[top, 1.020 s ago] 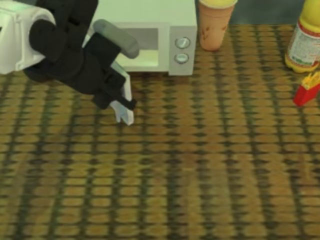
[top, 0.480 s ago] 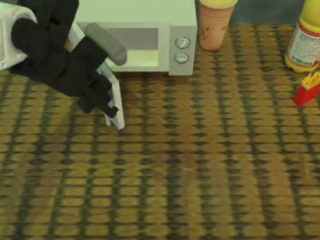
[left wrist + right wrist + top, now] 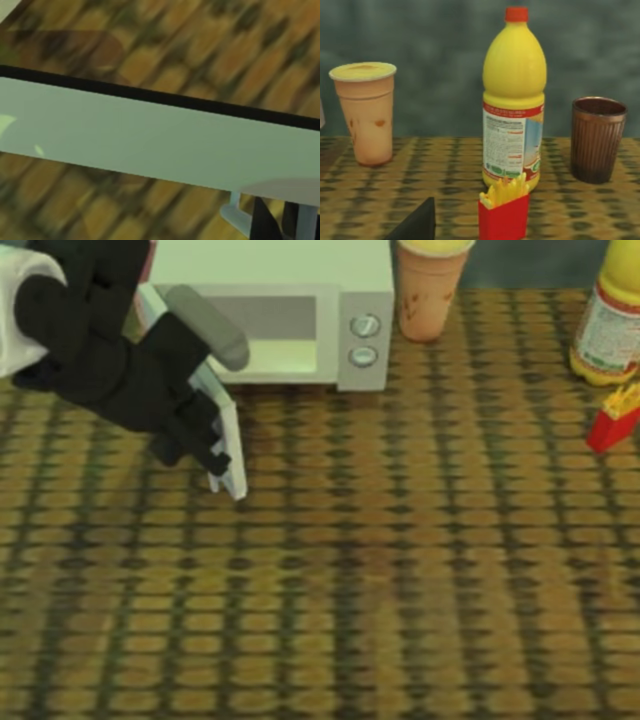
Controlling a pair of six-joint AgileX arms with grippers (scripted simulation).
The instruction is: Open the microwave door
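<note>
The microwave (image 3: 300,270) stands at the table's back left, its cavity showing beside two silver knobs (image 3: 364,340). The microwave door (image 3: 236,455) is swung out toward the front, seen edge-on as a narrow pale panel. My left gripper (image 3: 214,456) is shut on the door's free end from the left. In the left wrist view the door (image 3: 150,145) crosses as a pale band with a black strip, and my left gripper (image 3: 277,222) holds its handle at the lower edge. Only a black tip of my right gripper (image 3: 415,225) shows, outside the top view.
A tan cup (image 3: 430,290) stands right of the microwave. At the back right are a yellow bottle (image 3: 608,325) and a red fries box (image 3: 615,420). The right wrist view also shows a brown cup (image 3: 597,140). The woven mat (image 3: 400,590) covers the table.
My left gripper has pulled the door's free end to the left and slightly toward the front, swinging the door wider. Over the last half second it barely moved.
</note>
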